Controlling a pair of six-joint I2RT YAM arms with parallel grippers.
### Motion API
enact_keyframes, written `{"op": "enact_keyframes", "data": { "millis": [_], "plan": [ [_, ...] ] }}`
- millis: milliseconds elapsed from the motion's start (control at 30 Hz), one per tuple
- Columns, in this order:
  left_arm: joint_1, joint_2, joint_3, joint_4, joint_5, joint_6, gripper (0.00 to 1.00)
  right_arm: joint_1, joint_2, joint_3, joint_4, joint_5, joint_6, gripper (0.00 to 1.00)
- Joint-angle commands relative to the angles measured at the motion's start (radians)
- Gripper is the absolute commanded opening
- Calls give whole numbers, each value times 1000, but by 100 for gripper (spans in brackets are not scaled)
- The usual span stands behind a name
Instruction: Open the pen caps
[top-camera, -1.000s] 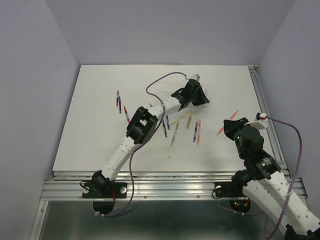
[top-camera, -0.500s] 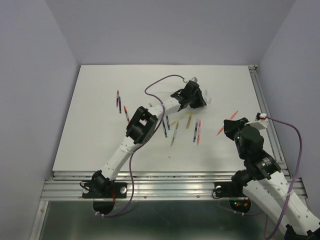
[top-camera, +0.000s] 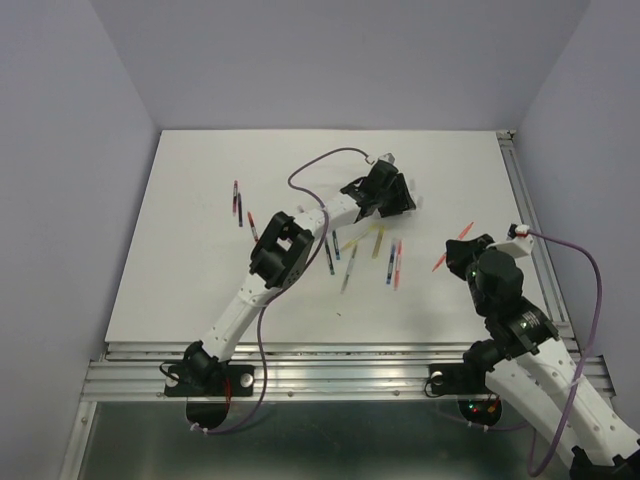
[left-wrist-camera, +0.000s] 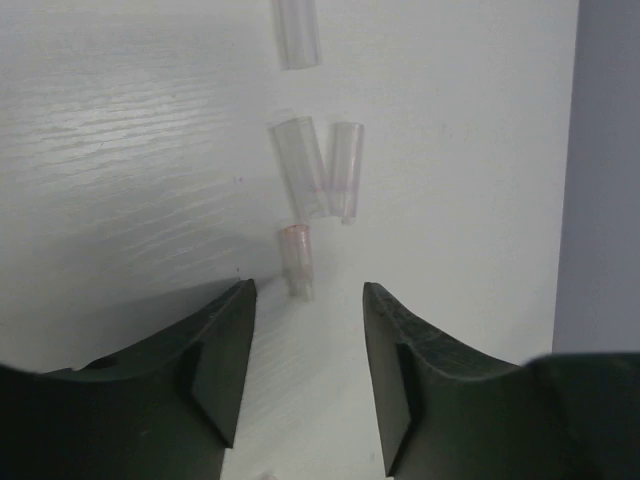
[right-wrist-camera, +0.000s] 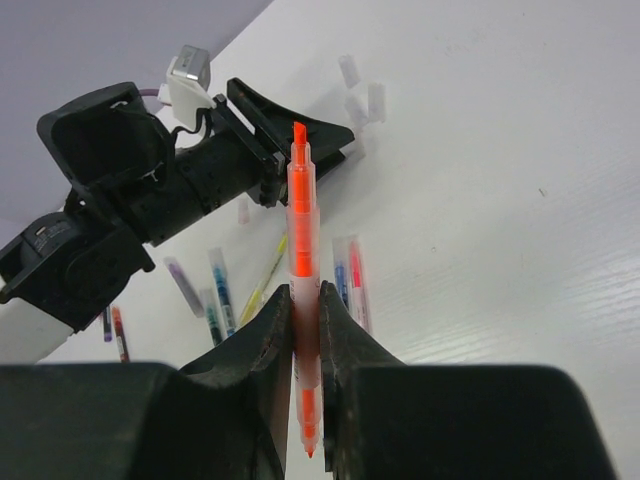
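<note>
My left gripper (left-wrist-camera: 308, 290) is open low over the white table (top-camera: 200, 260) with nothing between its jaws. A short pink-tinted pen cap (left-wrist-camera: 297, 258) lies on the table just ahead of its tips. Three clear pen caps (left-wrist-camera: 300, 165) lie farther ahead, well short of the table's far edge. In the top view the left gripper (top-camera: 395, 195) is at the table's back middle. My right gripper (right-wrist-camera: 305, 300) is shut on an orange pen (right-wrist-camera: 301, 210), held off the table with both tips bare. In the top view that pen (top-camera: 468, 229) sits at the right.
Several pens lie in the middle of the table: a blue and a pink one (top-camera: 393, 262), a yellow one (top-camera: 378, 240), darker ones (top-camera: 330, 255). Three more pens (top-camera: 237, 200) lie at the left. An aluminium rail (top-camera: 535, 230) borders the right edge.
The left jaws have gone from shut to open and the pink-tinted cap now lies free on the table. The right arm has shifted slightly, still holding the orange pen.
</note>
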Motion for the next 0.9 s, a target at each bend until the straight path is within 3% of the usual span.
{"op": "enact_keyframes", "data": {
  "millis": [0, 200, 367, 467, 500, 567, 600, 733, 867],
  "plan": [
    [6, -146, -21, -28, -29, 78, 61, 3, 19, -13, 31, 4, -15, 7],
    [6, -333, -78, -81, -61, 171, 79, 3, 48, 45, 46, -89, -44, 6],
    [8, -647, -398, -77, -234, 222, 88, 3, 134, 54, 128, -310, -55, 1],
    [28, -854, -650, -126, -336, 155, 90, 5, 224, 51, 204, -451, -59, 1],
    [29, -970, -802, -134, -404, 126, 91, 5, 296, 45, 281, -564, -58, 1],
    [29, -1089, -955, -144, -465, 29, 91, 41, 422, 45, 420, -640, -56, 1],
    [29, -1197, -1097, -158, -507, -12, 92, 101, 474, 71, 456, -634, -71, 1],
    [26, -1434, -1373, -206, -508, -190, 93, 294, 748, 253, 507, -479, -183, 2],
    [20, -1637, -1538, -238, -497, -264, 93, 322, 1060, 442, 579, -490, -183, 2]
  ]
}}
